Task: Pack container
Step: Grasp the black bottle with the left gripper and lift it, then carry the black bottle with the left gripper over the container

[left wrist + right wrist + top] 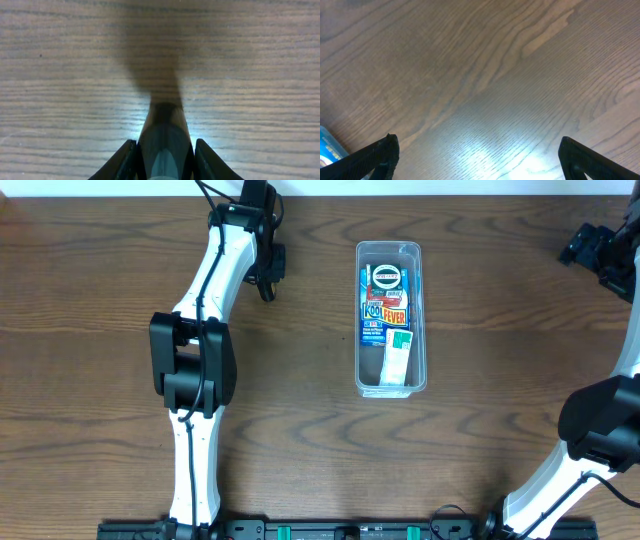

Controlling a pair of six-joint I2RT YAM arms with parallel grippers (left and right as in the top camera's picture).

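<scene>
You had the container [420, 280] at mid table [480, 440], upright, open top, long axis running front to back. Inside lay the blue "Kool Fever" box [384, 298], flat & label up, in the far half. A smaller white box [397, 362] w/ green print lay in the near half, its far end overlapping the blue one, skewed a bit off the bin's axis.

Your L gripper [267, 286] hung over bare wood left of the container, about level w/ its far end, apart from it w/ wood showing between. Its jaws were partly shut. In the L wrist view a dark narrow shape sat between the two black tips. You couldn't tell from that view whether it was part of the claw or sth pinched. Its shadow fell on the grain ahead.

Your R gripper [479, 157] was off at the far right of the table, well apart from the container. Jaws stood wide apart, one tip at each edge of the R wrist view, only wood grain & glare between them.
</scene>
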